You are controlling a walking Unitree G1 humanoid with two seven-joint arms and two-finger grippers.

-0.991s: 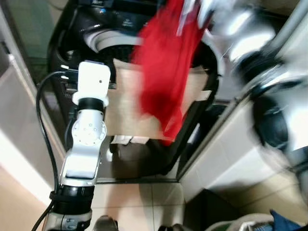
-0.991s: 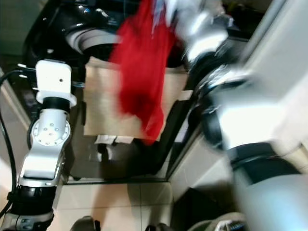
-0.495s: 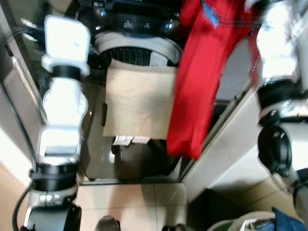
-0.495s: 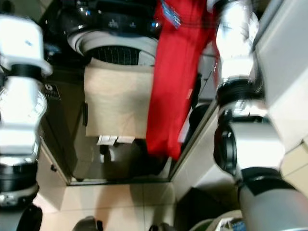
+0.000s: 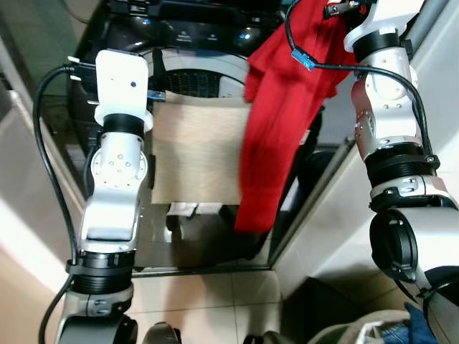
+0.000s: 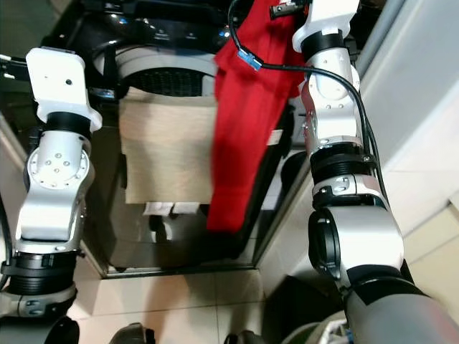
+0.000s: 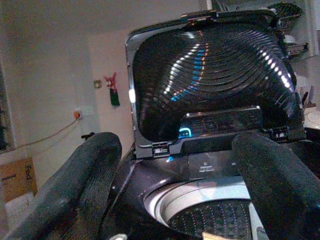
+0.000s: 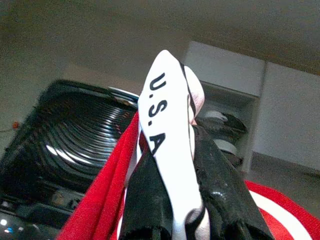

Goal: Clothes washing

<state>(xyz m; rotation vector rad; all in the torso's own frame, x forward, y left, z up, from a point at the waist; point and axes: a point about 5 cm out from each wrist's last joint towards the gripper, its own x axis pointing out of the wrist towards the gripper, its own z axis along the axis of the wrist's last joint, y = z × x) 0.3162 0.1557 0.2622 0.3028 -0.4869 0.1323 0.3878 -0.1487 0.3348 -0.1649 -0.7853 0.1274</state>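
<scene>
Head views: our right tool (image 6: 287, 11), upper right, holds the red shirt (image 5: 276, 136) up to the right of the washer (image 5: 204, 68) drum. Wrist views: it pinches white cloth (image 8: 167, 150); our left tool (image 7: 177, 185) gapes empty, standing by.

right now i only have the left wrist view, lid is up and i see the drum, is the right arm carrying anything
Observer: Yes, the right gripper is shut on a red garment, pinching a white strip printed U.S.A.
Operator: where does it hang
Observer: It hangs from high on the right, draping down over the front right of the washing machine.
Operator: anything over the opening
Observer: A beige cloth drapes over the drum's front rim and down the front.
Operator: and my left gripper
Observer: The left gripper is open, near the drum's left edge.
</scene>
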